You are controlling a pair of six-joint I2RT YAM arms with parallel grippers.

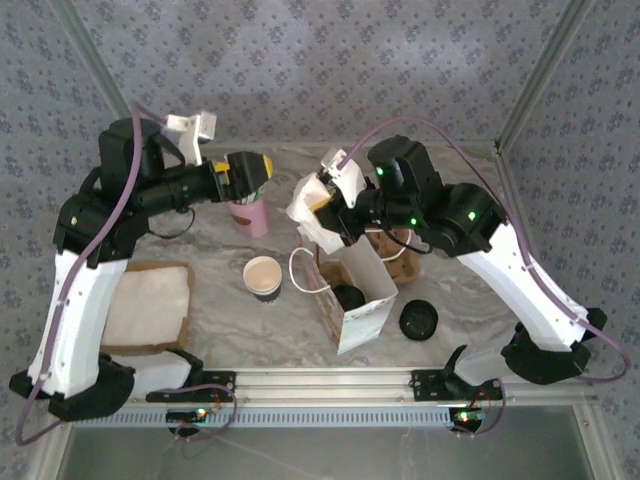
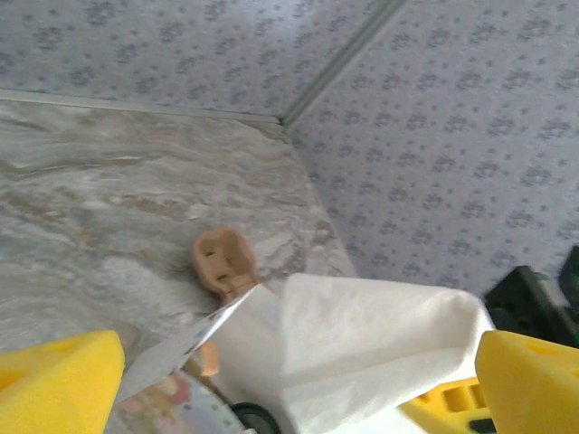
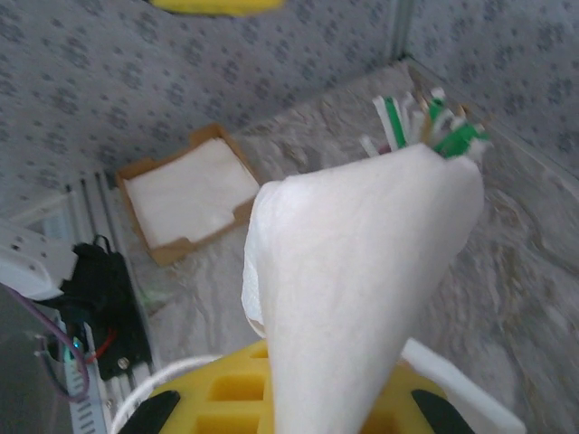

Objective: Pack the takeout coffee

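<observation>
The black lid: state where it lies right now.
In the top view the black lid lies on the table, just right of the paper bag.

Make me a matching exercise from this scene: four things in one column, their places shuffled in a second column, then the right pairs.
Things
1. paper cup
2. black lid
3. loose white napkin
4. napkin stack

Places
A. gripped in the right end effector, above the paper bag
B. in the brown tray, at the near left of the table
C. lying flat on the table, right of the bag
D. standing open on the table, left of the bag

Pairs: 1-D, 2-C, 3-A, 4-B
</observation>
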